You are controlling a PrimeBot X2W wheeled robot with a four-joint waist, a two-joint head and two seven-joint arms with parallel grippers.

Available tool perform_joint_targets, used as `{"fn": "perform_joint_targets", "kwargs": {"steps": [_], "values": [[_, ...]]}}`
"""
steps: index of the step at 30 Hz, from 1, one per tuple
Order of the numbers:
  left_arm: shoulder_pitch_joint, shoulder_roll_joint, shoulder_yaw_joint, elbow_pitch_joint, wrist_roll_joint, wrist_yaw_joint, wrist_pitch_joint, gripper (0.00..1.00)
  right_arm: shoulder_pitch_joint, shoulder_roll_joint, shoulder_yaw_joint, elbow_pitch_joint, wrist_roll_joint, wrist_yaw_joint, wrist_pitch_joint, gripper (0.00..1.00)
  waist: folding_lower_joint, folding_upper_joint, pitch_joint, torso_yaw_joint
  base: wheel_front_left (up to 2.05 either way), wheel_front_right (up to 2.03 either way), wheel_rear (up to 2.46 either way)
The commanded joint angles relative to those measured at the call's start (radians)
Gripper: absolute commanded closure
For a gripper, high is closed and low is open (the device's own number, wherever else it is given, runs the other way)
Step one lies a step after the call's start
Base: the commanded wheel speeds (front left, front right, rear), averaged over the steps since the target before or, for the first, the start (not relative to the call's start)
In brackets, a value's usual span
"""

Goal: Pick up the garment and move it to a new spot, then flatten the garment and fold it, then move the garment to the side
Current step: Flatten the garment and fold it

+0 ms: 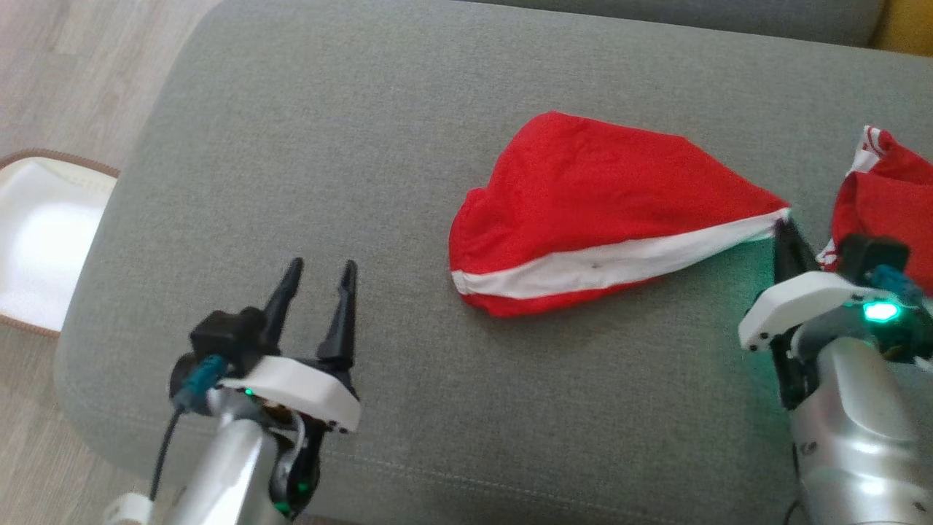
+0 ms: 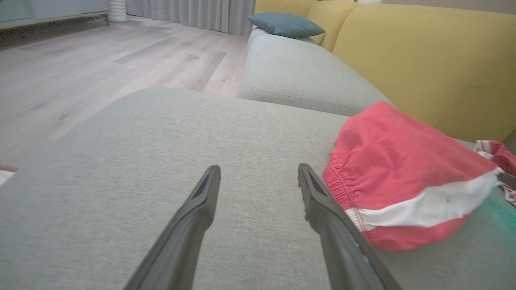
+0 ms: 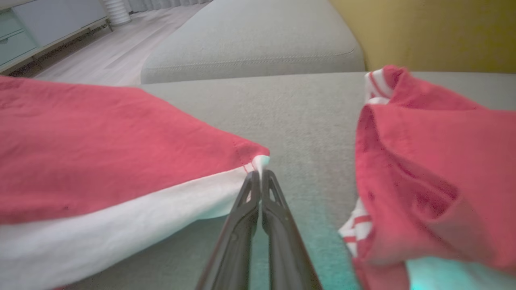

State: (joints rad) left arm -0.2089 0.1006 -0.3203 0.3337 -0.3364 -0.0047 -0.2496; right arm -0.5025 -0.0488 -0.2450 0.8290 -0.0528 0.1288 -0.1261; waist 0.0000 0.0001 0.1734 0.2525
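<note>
The garment [image 1: 605, 211] is a pair of red shorts with a white band, lying on the grey sofa seat [image 1: 364, 146]. My right gripper [image 1: 783, 227] is shut on the garment's right corner; in the right wrist view the white tip of the garment [image 3: 80, 169] sits pinched between the fingertips of my right gripper [image 3: 261, 174]. Over bare cushion to the garment's left, my left gripper [image 1: 321, 273] is open with nothing between its fingers. In the left wrist view the left gripper [image 2: 258, 177] has the garment [image 2: 403, 173] just off its right finger.
A second red garment with red-and-white striped trim [image 1: 885, 197] lies bunched at the right edge, close to my right wrist. A white cushion with a brown rim [image 1: 44, 240] sits on the floor at the left. The yellow sofa back [image 2: 423, 52] rises behind the seat.
</note>
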Motion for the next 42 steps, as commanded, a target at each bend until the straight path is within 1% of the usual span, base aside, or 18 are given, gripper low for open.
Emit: {"fn": "perform_joint_targets", "kwargs": {"steps": [1,6,11,16,19,23,26,31,37,42], "values": [[-0.034,0.001,0.021,-0.021,0.006,-0.011,-0.012,0.00,-0.037,-0.001,0.002,-0.039,-0.018,0.002,-0.004,1.00,0.0000,-0.0001,0.000,-0.006,0.00,0.00,0.00],[-0.035,-0.021,-0.025,0.004,0.005,-0.044,-0.012,0.00,-0.043,-0.001,-0.065,-0.060,-0.055,0.002,0.013,1.00,0.0000,-0.0001,0.004,-0.021,0.00,0.00,0.00],[-0.044,-0.035,-0.108,0.057,-0.010,-0.088,-0.006,0.00,-0.052,-0.001,-0.060,-0.054,-0.041,0.002,0.017,1.00,0.0000,-0.0001,0.012,-0.037,0.00,0.00,0.00],[-0.075,-0.041,-0.181,0.112,-0.044,-0.113,0.016,0.00,-0.062,-0.001,-0.031,-0.040,-0.020,0.002,0.013,1.00,0.0000,-0.0001,0.022,-0.055,0.00,0.00,0.00],[-0.104,-0.043,-0.206,0.149,-0.054,-0.118,0.026,0.00,-0.068,-0.001,-0.012,-0.037,-0.009,0.002,0.012,1.00,0.0000,-0.0001,0.029,-0.067,0.00,0.00,0.00],[-0.144,-0.045,-0.223,0.200,-0.105,-0.122,0.042,0.00,-0.072,-0.001,0.011,-0.040,0.005,0.002,0.013,1.00,0.0000,-0.0001,0.038,-0.081,0.00,0.00,0.00],[-0.176,-0.046,-0.243,0.239,-0.119,-0.124,0.053,0.00,-0.073,-0.001,0.025,-0.044,0.015,0.002,0.015,1.00,0.0000,-0.0001,0.044,-0.093,0.00,0.00,0.00],[-0.204,-0.045,-0.280,0.273,-0.138,-0.125,0.055,0.00,-0.072,-0.001,0.032,-0.053,0.022,0.002,0.018,1.00,0.0000,-0.0001,0.050,-0.103,0.00,0.00,0.00],[-0.229,-0.034,-0.337,0.296,-0.175,-0.126,0.038,0.00,-0.068,-0.001,0.043,-0.061,0.031,0.002,0.022,1.00,0.0000,-0.0001,0.054,-0.113,0.00,0.00,0.00],[-0.248,-0.027,-0.366,0.313,-0.203,-0.126,0.024,0.00,-0.064,-0.001,0.051,-0.067,0.037,0.002,0.026,1.00,0.0000,-0.0001,0.055,-0.118,0.00,0.00,0.00]]}}
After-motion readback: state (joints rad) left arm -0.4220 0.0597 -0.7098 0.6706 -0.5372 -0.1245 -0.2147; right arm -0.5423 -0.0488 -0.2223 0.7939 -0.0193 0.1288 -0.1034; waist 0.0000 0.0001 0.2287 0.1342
